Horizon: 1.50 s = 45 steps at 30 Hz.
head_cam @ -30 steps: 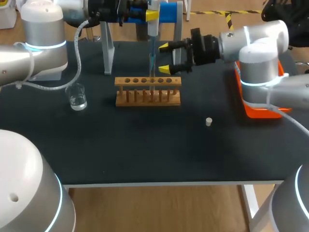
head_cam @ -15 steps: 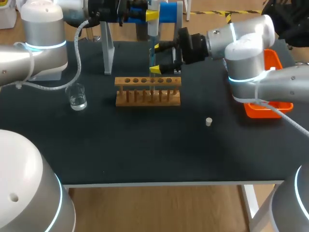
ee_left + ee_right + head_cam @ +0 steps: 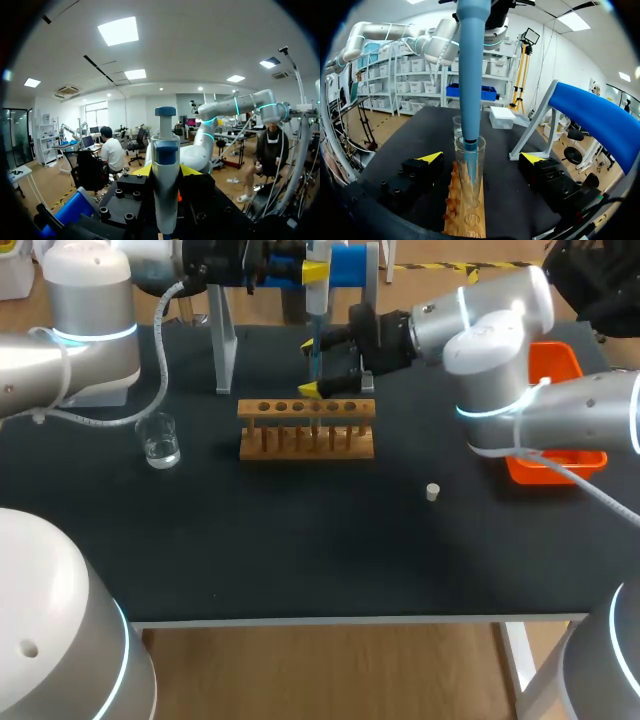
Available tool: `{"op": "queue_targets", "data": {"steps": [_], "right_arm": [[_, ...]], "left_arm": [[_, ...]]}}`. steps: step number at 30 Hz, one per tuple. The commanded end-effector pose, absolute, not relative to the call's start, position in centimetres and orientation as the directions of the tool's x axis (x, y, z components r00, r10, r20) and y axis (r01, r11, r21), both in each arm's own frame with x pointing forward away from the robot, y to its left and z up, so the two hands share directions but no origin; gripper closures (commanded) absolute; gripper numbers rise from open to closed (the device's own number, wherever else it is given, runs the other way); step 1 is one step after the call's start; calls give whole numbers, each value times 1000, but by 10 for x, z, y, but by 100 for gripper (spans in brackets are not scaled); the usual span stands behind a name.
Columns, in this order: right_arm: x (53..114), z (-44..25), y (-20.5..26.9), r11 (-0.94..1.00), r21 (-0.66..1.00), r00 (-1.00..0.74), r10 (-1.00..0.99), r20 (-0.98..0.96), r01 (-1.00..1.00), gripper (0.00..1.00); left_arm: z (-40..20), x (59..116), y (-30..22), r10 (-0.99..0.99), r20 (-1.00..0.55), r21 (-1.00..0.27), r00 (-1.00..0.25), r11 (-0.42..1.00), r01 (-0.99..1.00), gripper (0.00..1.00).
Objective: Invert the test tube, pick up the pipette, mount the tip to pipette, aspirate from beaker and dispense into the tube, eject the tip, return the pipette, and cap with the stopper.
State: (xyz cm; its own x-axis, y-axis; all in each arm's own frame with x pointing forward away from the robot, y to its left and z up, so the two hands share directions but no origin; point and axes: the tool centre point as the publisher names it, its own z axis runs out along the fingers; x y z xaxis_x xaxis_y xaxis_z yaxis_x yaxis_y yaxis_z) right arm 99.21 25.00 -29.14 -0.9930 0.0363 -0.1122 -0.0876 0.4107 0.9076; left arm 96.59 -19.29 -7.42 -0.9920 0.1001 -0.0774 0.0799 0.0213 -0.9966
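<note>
My left gripper [image 3: 316, 270] hangs over the back of the table, shut on the white and blue pipette [image 3: 165, 170], which stands upright between its yellow tips. The pipette's blue shaft [image 3: 469, 75] runs down into the mouth of a clear test tube [image 3: 469, 170] standing upright in the wooden rack [image 3: 306, 428]. My right gripper [image 3: 481, 157] is open, one finger on each side of that tube, clear of the glass. It also shows from above, right gripper [image 3: 309, 366]. A beaker [image 3: 160, 440] of clear liquid stands left of the rack. The small white stopper [image 3: 432, 492] lies to the right.
A pipette stand with a blue top [image 3: 350, 265] and grey legs [image 3: 224, 340] rises behind the rack, close to both grippers. An orange tray [image 3: 556, 462] sits at the table's right edge, under my right arm.
My right arm has swung left from near the orange tray, bringing its open gripper around the tube under the pipette. The left arm and pipette have stayed put.
</note>
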Motion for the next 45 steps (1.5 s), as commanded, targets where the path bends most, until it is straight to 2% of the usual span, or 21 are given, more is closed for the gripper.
{"op": "queue_targets", "data": {"steps": [1, 45], "right_arm": [[990, -295, 253, 416, 905, -992, 45, -118, -89, 0], [987, -315, 260, 480, 872, -986, 74, -149, -96, 0]], "left_arm": [[-74, 967, -192, 105, -77, -997, -991, 23, 80, 100], [-74, 967, -192, 105, -77, -997, -991, 23, 80, 100]]}}
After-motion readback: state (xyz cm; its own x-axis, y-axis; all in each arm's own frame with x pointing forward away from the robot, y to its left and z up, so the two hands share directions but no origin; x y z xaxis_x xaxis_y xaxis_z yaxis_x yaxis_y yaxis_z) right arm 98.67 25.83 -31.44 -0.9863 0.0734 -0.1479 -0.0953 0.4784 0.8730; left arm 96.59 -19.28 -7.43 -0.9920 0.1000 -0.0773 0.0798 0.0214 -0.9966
